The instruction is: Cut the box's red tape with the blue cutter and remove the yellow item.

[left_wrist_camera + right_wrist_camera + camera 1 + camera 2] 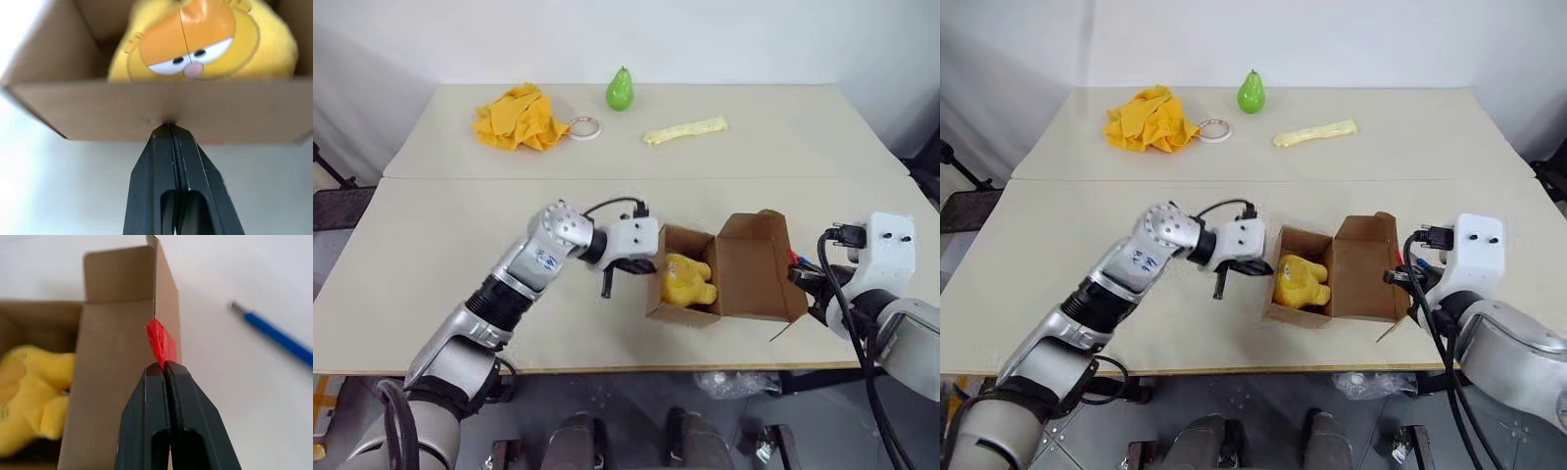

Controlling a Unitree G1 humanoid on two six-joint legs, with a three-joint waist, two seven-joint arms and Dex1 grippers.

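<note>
Box (729, 279) sits open on the near table (431, 255), lid flap (117, 333) raised on its right side. Yellow item (686, 281), a plush cat toy, lies inside the box, face toward the left wall.

Left gripper (168, 129): fingers pressed together, nothing between them. Tips are at the outside of the box's left wall (146, 110), apparently touching the cardboard. The yellow item is just beyond that wall, directly ahead of the tips and apart from them.

Right gripper (165, 366): fingers closed flat against each other, pinching the red tape between their tips. Tips meet the edge of the raised flap at the red tape (159, 340), which clings to that edge.

Blue cutter (279, 339) lies on the table to the right of the box, well apart from both grippers, metal tip pointing toward the box.

Far table: orange cloth (516, 118), tape ring (585, 127), green pear (620, 90), pale yellow strip (685, 129).
</note>
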